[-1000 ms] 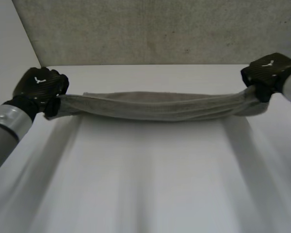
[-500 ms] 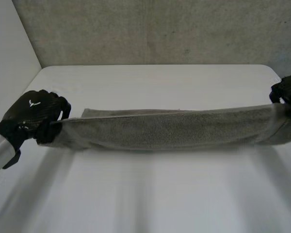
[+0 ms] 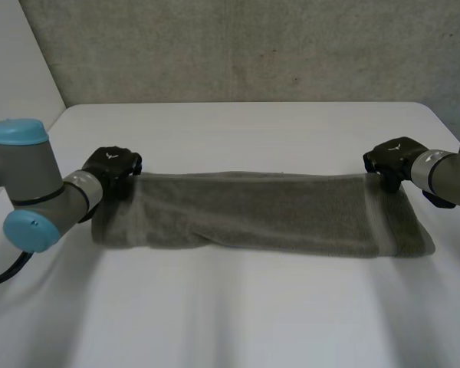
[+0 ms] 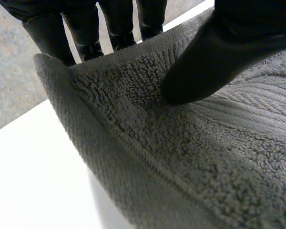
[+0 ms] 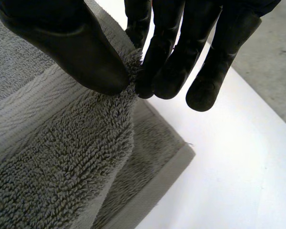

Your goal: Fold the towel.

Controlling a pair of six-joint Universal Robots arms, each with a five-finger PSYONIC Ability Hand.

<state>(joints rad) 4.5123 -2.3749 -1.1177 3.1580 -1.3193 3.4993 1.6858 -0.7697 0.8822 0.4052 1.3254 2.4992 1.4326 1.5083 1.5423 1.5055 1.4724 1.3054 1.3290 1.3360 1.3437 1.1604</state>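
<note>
Left hand (image 3: 111, 163) and right hand (image 3: 391, 156) pinch corners of the towel (image 3: 253, 211) on the white table (image 3: 238, 307), grey wall (image 3: 253, 46) behind.

White table (image 3: 253, 307), grey towel (image 3: 261, 218) lying across it

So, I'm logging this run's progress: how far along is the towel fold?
Done: the towel lies on the table as a long doubled band, one layer over another. In hand: the left hand and the right hand each pinch a far corner of the top layer. Left: letting go, then probably folding the band's ends together.
</note>
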